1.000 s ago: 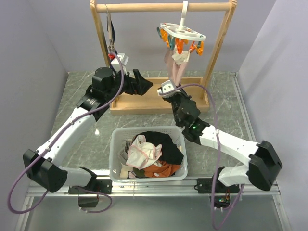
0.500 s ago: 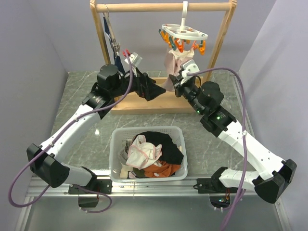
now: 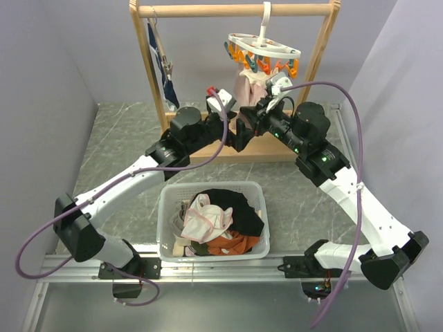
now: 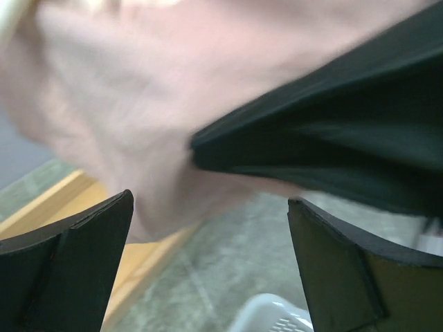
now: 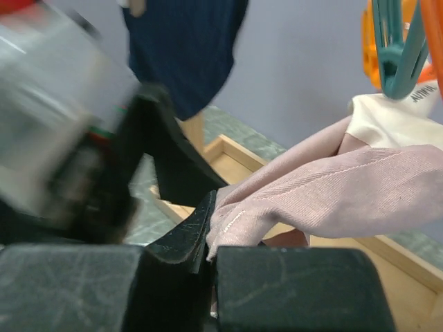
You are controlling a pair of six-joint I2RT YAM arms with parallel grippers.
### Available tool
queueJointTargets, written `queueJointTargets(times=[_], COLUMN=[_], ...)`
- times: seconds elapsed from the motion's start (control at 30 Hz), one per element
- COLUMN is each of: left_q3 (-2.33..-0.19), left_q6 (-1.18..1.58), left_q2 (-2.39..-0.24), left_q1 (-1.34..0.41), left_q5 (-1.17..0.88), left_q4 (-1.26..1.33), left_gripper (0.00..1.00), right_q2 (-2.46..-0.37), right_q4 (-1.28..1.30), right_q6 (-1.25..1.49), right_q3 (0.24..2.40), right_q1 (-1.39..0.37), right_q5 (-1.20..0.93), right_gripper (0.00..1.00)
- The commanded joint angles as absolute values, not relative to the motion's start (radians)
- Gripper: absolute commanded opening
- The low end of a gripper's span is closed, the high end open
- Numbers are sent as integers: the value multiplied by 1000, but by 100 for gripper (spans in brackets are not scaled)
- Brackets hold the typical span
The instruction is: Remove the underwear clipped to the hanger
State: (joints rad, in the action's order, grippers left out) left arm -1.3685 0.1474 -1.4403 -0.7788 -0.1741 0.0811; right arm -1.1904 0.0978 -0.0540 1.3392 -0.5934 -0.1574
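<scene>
The right jaws are clenched on the pink-beige underwear (image 5: 332, 194), which hangs pegged under the hanger (image 3: 266, 48) (hooked on the rail (image 3: 228, 10)). The left jaws gape released just before the cloth, seemingly not touching it; that view is blurred.

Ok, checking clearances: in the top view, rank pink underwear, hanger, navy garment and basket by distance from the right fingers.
1. Pink underwear, in their grip.
2. Hanger, just above.
3. Navy garment, left, and basket, near side: too close to call.
</scene>
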Motion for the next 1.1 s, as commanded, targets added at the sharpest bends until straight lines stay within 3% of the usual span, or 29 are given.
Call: queueJointTargets(times=[0.0, 0.23, 0.3, 0.4, 0.5, 0.53, 0.6, 0.63, 0.73, 0.83, 1.07], left_q3=[-1351, -1391, -1391, -1414, -1448, -1450, -1428, -1413, -1339, -1278, -1180], left_q6=[32, -35, -34, -26, -15, -12, -8, 30, 60, 75, 83], left_q2=[-1480, -1522, -1516, -1516, -1523, -1523, -1505, -1496, -1459, -1428, -1381], left_q1=[-792, -807, -810, -818, -834, -844, -853, -862, -867, -865, -865], left_q5=[-3, 107, 117, 98, 74, 68, 72, 78, 101, 133, 183], left_q4=[167, 237, 261, 252, 209, 200, 198, 204, 215, 198, 181], left_gripper=[99, 99, 95, 78, 47, 28, 10, 0, 0, 0, 0], right_q2=[-1192, -1209, -1219, -1232, -1241, -1244, -1252, -1255, -1252, -1210, -1101], right_q4=[124, 230, 270, 313, 321, 322, 318, 316, 314, 259, 72], right_q6=[-2, 46, 46, 57, 75, 81, 94, 101, 165, 241, 344], right_q3=[1416, 1497, 1512, 1531, 1528, 1529, 1528, 1529, 1536, 1503, 1387], right_q1=[-597, -592, -592, -588, -578, -575, -572, -571, -555, -508, -365], right_q5=[-244, -290, -276, -259, -235, -230, -193, -178, -42, -3, -213], right_gripper=[0, 0, 0, 0, 0, 0, 1, 19, 52, 78, 85])
